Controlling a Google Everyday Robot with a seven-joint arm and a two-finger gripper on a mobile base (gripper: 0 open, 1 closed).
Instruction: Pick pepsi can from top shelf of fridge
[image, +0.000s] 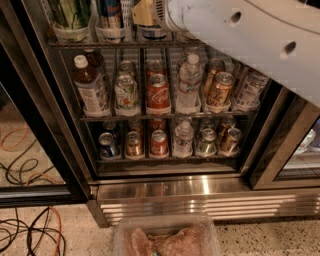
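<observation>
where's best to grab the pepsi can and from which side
I'd grip the pepsi can by its side wall above the holder, coming straight in from the front: it stands upright, with a slim blue can close beside it. The gripper is at the top shelf, just in front of it.

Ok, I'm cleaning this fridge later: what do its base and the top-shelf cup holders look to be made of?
The base looks like stainless steel: ribbed, with bright streaky reflections. The cup holders seem translucent white plastic; contents show dimly through. The gripper is up at the top shelf, beside them.
</observation>
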